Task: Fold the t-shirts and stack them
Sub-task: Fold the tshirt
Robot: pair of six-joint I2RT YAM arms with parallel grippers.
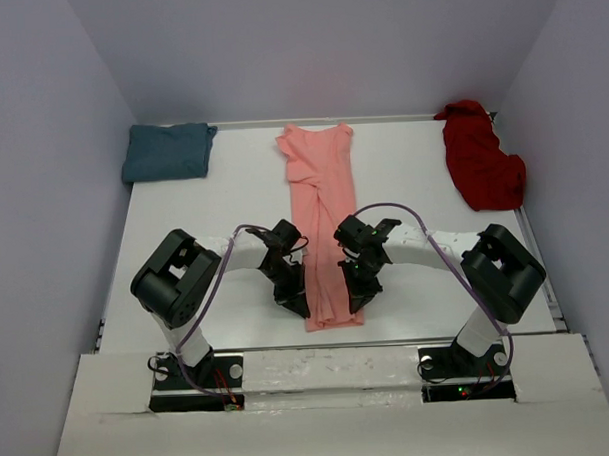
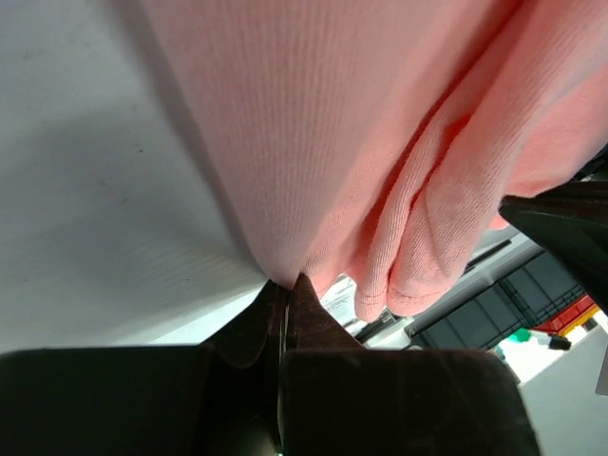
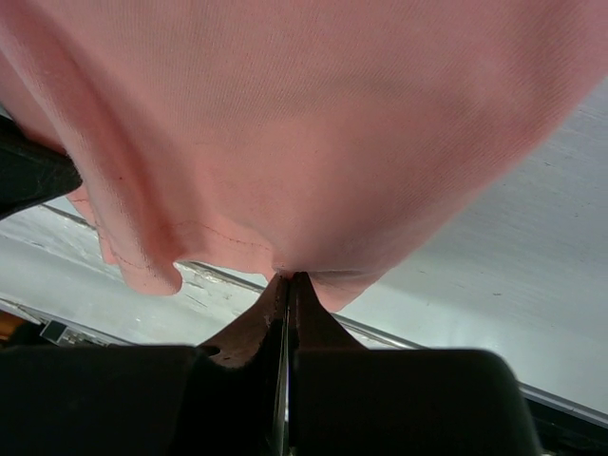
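Pinching, my left gripper point(image 2: 286, 283): salmon-pink cotton t-shirt point(image 1: 322, 207), lower hem, frame centre.
My right gripper point(image 3: 287, 278): clenched on same hem.

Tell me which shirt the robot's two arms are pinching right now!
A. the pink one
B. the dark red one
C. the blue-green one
A: both wrist views show the pink shirt pinched in shut jaws, while the blue-green shirt and the dark red shirt lie apart at the far corners.
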